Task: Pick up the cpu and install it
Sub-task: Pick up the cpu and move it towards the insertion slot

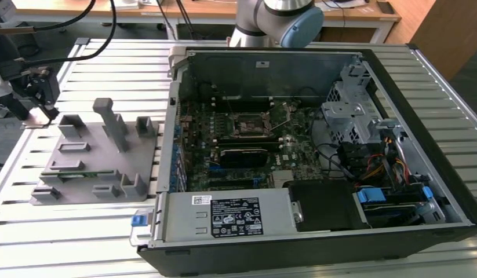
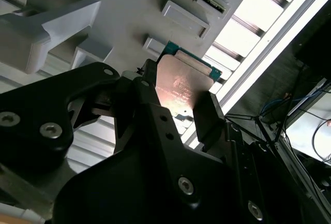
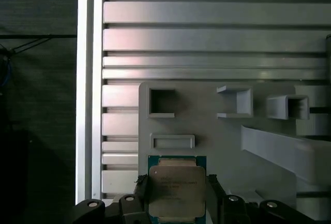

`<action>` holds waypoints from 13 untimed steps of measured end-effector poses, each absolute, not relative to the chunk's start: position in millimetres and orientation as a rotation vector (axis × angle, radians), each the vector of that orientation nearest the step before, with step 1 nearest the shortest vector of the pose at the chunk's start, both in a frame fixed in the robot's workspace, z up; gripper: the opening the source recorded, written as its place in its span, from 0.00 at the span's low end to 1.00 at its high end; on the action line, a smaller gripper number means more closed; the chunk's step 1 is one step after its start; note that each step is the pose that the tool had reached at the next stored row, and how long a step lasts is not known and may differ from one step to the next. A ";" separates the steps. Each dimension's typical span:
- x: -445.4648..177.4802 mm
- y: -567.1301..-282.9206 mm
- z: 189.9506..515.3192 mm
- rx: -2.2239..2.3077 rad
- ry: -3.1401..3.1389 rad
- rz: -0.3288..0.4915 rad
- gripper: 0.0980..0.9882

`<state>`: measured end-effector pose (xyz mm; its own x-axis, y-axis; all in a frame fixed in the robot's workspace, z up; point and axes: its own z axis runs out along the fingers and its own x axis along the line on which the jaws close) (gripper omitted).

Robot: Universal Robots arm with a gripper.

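Item 1. Black two-fingered gripper (image 1: 37, 111): stands at the exterior view's left, at the left edge of the silver slatted aluminium table (image 1: 76, 231). In both wrist views its jaws are clamped on two opposite edges of the cpu, one black finger (image 3: 141, 189) on each side.

Item 2. The cpu (image 1: 36, 118), a flat square chip with a silvery-grey metal top and a green rim: held in the gripper (image 3: 177, 197) with its metal face toward the first wrist camera (image 3: 177, 185). In the second wrist view the chip (image 2: 183, 79) juts out past the fingertips. It lies over the outer corner of the fixture, nearest the table's left edge. Whether its underside touches the fixture cannot be told.

Item 3. Grey plastic fixture block with upright posts and rectangular pockets (image 1: 95, 159): rests flat on the table, between the gripper and the case. The pockets near the chip are open-topped (image 3: 163, 102). A narrow green circuit strip (image 1: 77, 172) lies in a slot near its front edge.

Item 4. Open black computer case (image 1: 269, 72): lies on its side just beside the fixture's right edge, well apart from the cpu. Inside, a green motherboard (image 1: 300, 152) carries a square black-framed socket (image 1: 250, 124) near its centre. A grey labelled power-supply box (image 1: 222, 215) sits along the case's near wall.
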<state>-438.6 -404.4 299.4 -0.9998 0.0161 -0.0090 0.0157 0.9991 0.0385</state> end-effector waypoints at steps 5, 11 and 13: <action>-438.6 -404.3 304.5 0.025 3.132 0.060 0.48; -438.6 -404.1 310.5 0.025 3.132 0.060 0.48; -438.7 -404.1 312.5 0.025 3.132 0.060 0.48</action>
<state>-438.7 -404.1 312.5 -0.9998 0.0161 -0.0090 0.0157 0.9991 0.0384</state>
